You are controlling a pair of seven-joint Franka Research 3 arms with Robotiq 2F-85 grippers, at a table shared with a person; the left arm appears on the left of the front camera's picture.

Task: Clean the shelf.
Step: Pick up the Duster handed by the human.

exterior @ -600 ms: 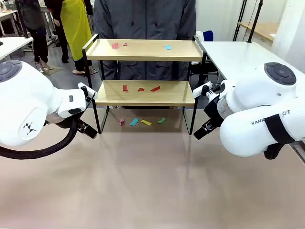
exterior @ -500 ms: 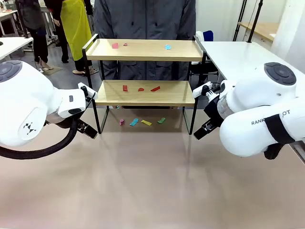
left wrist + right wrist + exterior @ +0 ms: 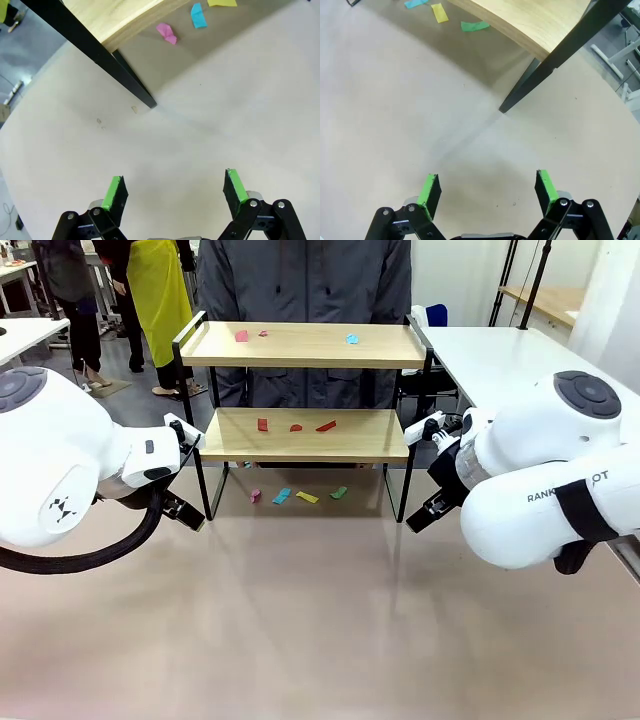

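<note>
The shelf [image 3: 300,346] stands at the far middle of the table, two wooden boards on a black frame. Small paper scraps lie on it: pink and red ones [image 3: 241,336] and a blue one [image 3: 352,339] on the top board, three red ones [image 3: 296,427] on the lower board. Several coloured scraps [image 3: 306,497] lie on the table under it. My left gripper [image 3: 175,187] hovers open over bare table near the shelf's front left leg [image 3: 120,67]. Just as open and empty, my right gripper [image 3: 489,187] hangs near the front right leg [image 3: 540,80].
A person in a grey jacket [image 3: 300,280] stands right behind the shelf. A white table [image 3: 500,355] adjoins at the back right. My two bulky arms [image 3: 60,460] [image 3: 540,490] flank the shelf. The beige tabletop [image 3: 320,620] stretches in front.
</note>
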